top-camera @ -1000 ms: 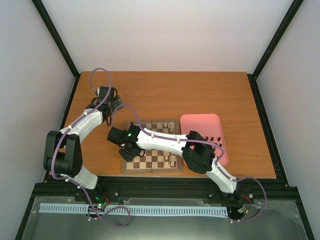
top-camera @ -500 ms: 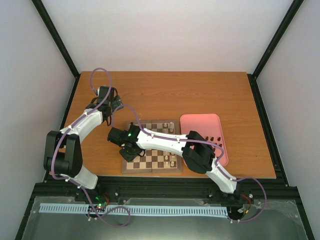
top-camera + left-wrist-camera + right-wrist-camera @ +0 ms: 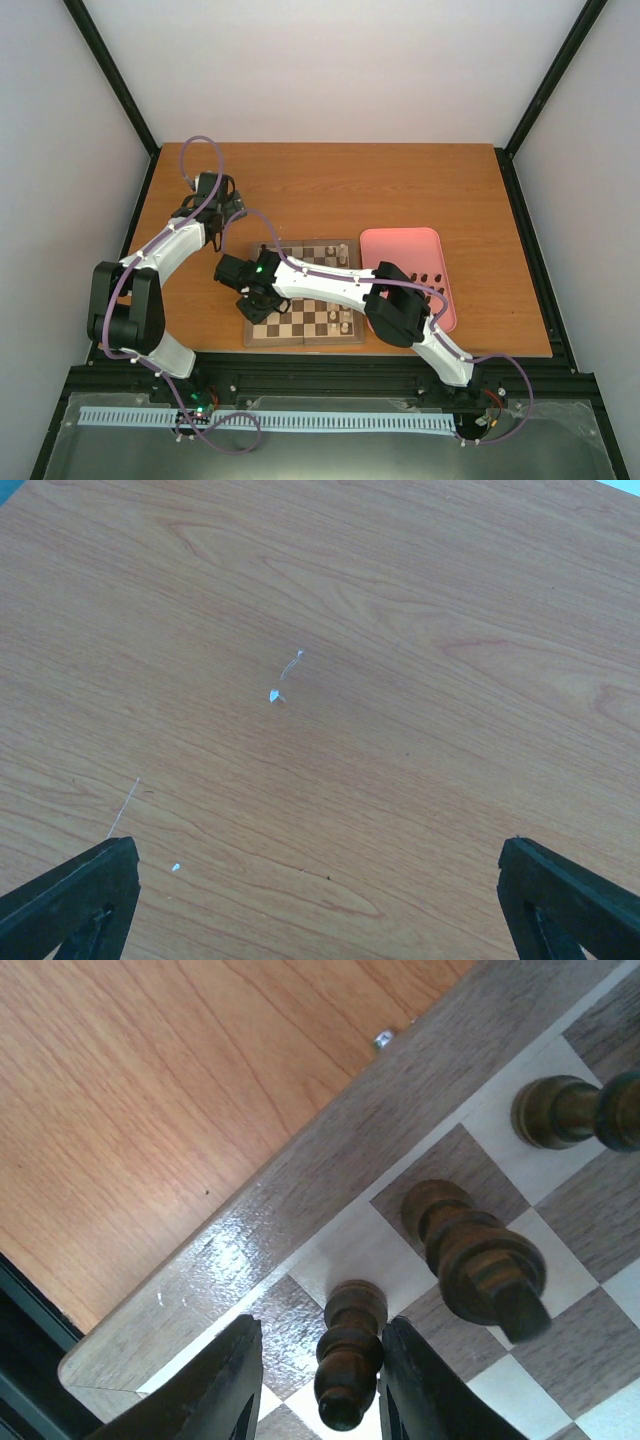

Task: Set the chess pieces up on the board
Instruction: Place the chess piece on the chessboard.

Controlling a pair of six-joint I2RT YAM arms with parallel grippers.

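right gripper (image 3: 320,1332) parted around the bishop (image 3: 348,1355), one finger (image 3: 425,1390) nearly touching, so a skewed lift could topple it

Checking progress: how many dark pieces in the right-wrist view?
3: a small piece inside the right gripper by the board corner, a bigger piece beside it, a third piece at the right edge. Others may be hidden.

From above, my right arm (image 3: 320,283) hides the left part of the board (image 3: 300,341). The chess pieces (image 3: 428,278) in the pink tray (image 3: 395,245) are specks, too small for me to name. In the right wrist view, the right edge cuts off a dark piece (image 3: 625,1110). The fingers (image 3: 80,895) of the left gripper (image 3: 320,895) show only as tips.
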